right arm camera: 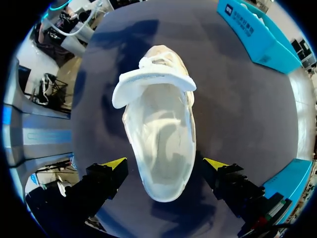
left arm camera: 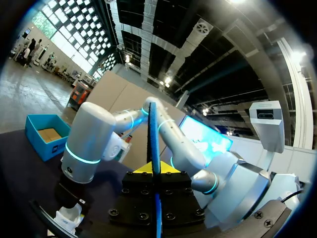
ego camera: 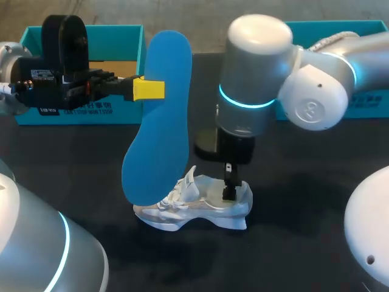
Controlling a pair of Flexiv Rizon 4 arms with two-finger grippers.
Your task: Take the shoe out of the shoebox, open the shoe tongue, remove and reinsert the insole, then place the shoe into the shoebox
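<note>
The left pincer (ego camera: 149, 89) is clamped tight on the blue insole (ego camera: 159, 134), holding it upright in the air above the white shoe (ego camera: 182, 210). The shoe lies on the dark table (ego camera: 304, 201) toward six o'clock, toe pointing to nine. The right pincer (ego camera: 230, 190) hangs over its heel, fingers spread wide on either side, gripping nothing. A teal shoebox (ego camera: 121, 112) sits at ten o'clock.
</note>
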